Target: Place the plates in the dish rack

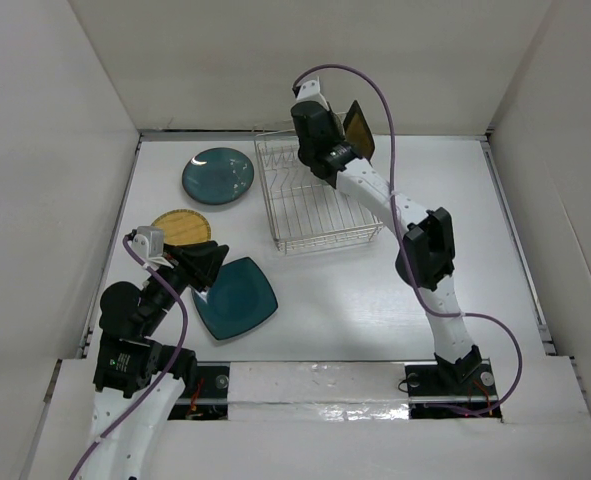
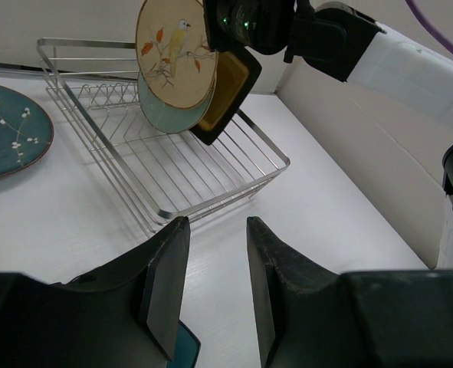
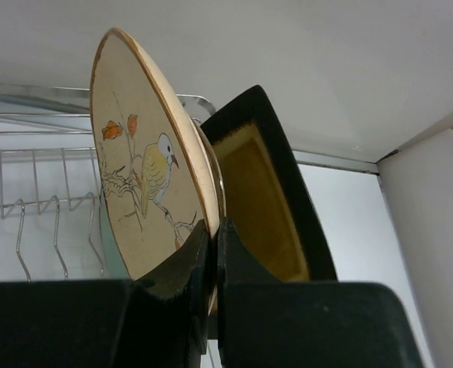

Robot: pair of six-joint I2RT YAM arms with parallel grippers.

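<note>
- The beige round plate with a bird painting (image 3: 146, 192) is held on edge above the far right end of the rectangular silver wire dish rack (image 2: 180, 169). The right arm's fingers (image 3: 182, 284) are clamped on its rim.
- A pale green round plate (image 2: 165, 115) sits against its back and a black-rimmed amber square plate (image 3: 264, 199) behind that. Whether either of these two rests in the tines cannot be told.
- On the white counter (image 1: 325, 310), left of the rack, lie a dark teal round plate (image 1: 218, 176), a yellow woven-look round plate (image 1: 180, 227) and a dark teal rounded-square plate (image 1: 237, 298).
- The left arm's fingers (image 2: 165, 284) hang parted and empty over the rounded-square plate's edge.
</note>
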